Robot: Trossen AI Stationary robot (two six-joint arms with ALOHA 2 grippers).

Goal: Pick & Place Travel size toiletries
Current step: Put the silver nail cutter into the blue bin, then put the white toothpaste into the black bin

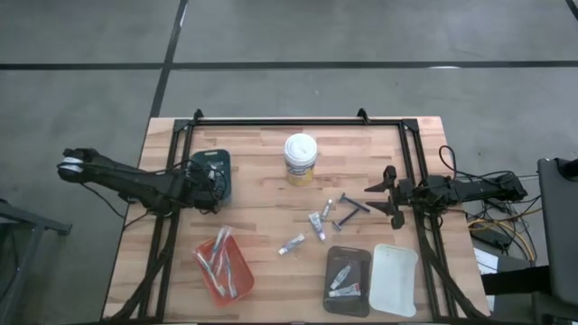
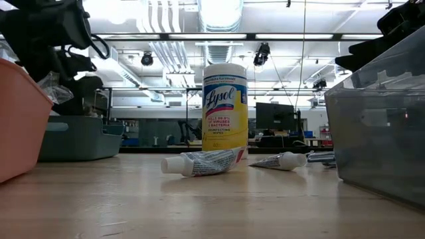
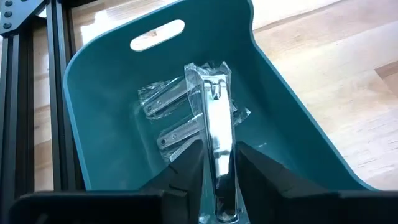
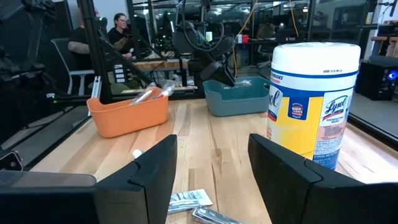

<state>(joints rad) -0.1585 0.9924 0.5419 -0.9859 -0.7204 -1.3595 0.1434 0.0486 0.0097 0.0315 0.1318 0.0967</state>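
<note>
My left gripper (image 3: 217, 180) hangs over the teal tray (image 3: 112, 93), slanting down into it, fingers a little apart. Between them stands a silver nail clipper in a clear wrapper (image 3: 214, 118), its far end down in the tray. Two more wrapped silver pieces (image 3: 168, 99) lie on the tray floor. Small tubes (image 1: 292, 244) (image 1: 316, 224) and dark razors (image 1: 352, 206) lie on the wood at mid-table. My right gripper (image 1: 390, 191) waits open and level at the table's right side, touching nothing. My left gripper has the wrapped clipper's near end (image 3: 219, 186) between its two fingers, which lie along the clipper and slant down from the table's left. A thin gap shows beside one finger (image 3: 249, 168), and I cannot tell whether the fingers touch the wrapper.
A white-lidded wipes tub (image 1: 300, 158) stands at the far middle. An orange tray (image 1: 224, 264) with toothbrushes sits near left, a dark tray (image 1: 348, 280) with tubes and a white tray (image 1: 395, 278) near right. A black frame rail (image 1: 298, 122) borders the table.
</note>
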